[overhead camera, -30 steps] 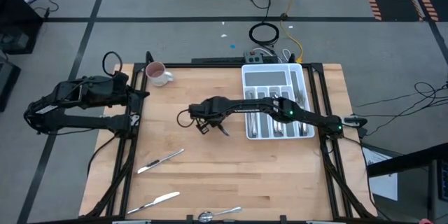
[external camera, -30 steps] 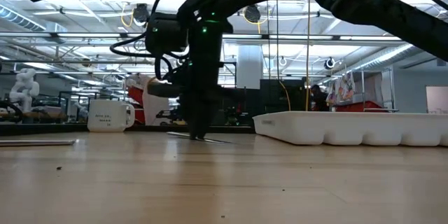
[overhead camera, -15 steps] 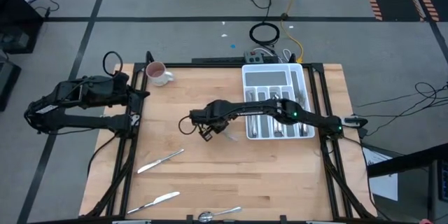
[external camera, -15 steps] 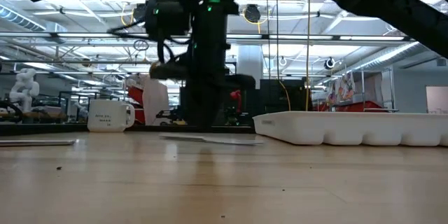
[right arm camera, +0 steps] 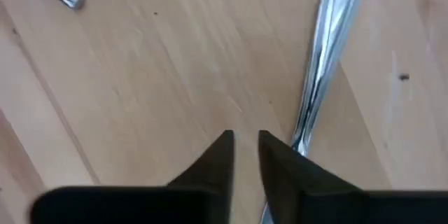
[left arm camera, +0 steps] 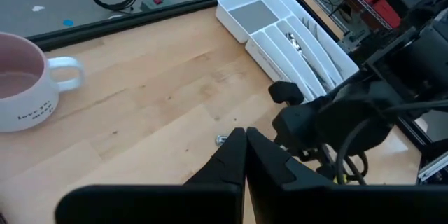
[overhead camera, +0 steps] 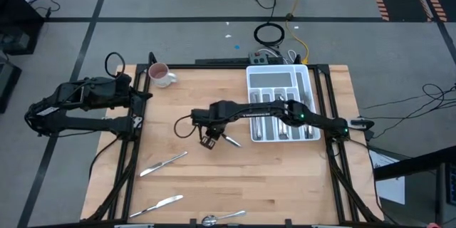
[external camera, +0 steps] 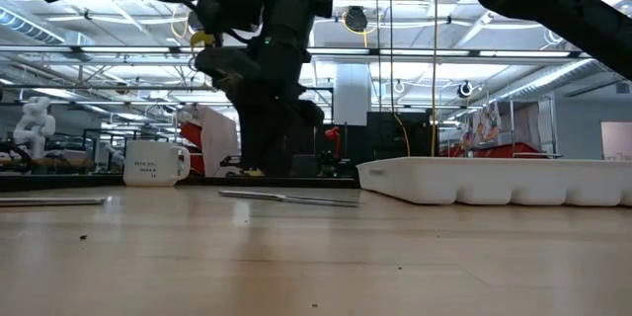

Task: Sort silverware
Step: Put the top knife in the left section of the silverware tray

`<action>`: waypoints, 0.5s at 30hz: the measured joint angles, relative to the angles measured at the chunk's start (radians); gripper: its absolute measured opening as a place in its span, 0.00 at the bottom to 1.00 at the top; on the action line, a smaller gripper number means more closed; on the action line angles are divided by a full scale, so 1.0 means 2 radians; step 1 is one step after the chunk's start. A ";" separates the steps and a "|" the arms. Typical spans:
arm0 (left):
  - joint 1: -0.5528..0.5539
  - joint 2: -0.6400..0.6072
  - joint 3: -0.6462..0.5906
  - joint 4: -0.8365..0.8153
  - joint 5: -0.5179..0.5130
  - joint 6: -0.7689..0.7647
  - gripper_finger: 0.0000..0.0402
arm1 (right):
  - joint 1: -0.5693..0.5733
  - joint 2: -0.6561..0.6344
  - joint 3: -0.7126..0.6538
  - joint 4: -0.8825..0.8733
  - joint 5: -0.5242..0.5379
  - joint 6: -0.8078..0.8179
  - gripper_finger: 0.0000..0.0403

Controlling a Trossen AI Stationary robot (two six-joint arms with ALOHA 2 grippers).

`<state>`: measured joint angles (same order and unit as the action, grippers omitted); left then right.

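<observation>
Tabletop: utensil flat, diagonal toward tray.

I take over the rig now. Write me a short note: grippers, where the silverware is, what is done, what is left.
Right gripper: mid-table, slightly open, empty, just beside a loose piece lying left of the tray.
Left gripper: shut, empty, parked at the left edge near the mug.
Done: some silverware already in the tray.
Left: the piece by the right gripper, two knives front-left, a spoon at the front edge.
</observation>
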<state>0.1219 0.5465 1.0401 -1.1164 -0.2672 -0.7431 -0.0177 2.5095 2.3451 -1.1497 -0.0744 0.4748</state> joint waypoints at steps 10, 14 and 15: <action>0.000 0.000 0.000 0.000 0.000 0.000 0.03 | -0.005 0.000 0.000 -0.032 0.062 -0.094 0.55; 0.000 0.000 0.000 0.000 0.000 0.000 0.03 | -0.003 0.000 0.000 -0.020 0.075 -0.083 0.61; 0.000 0.000 0.000 0.000 0.000 0.000 0.03 | -0.003 0.003 0.000 -0.014 0.078 -0.080 0.62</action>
<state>0.1219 0.5465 1.0401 -1.1164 -0.2672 -0.7436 -0.0238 2.5150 2.3455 -1.1767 0.0822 0.3143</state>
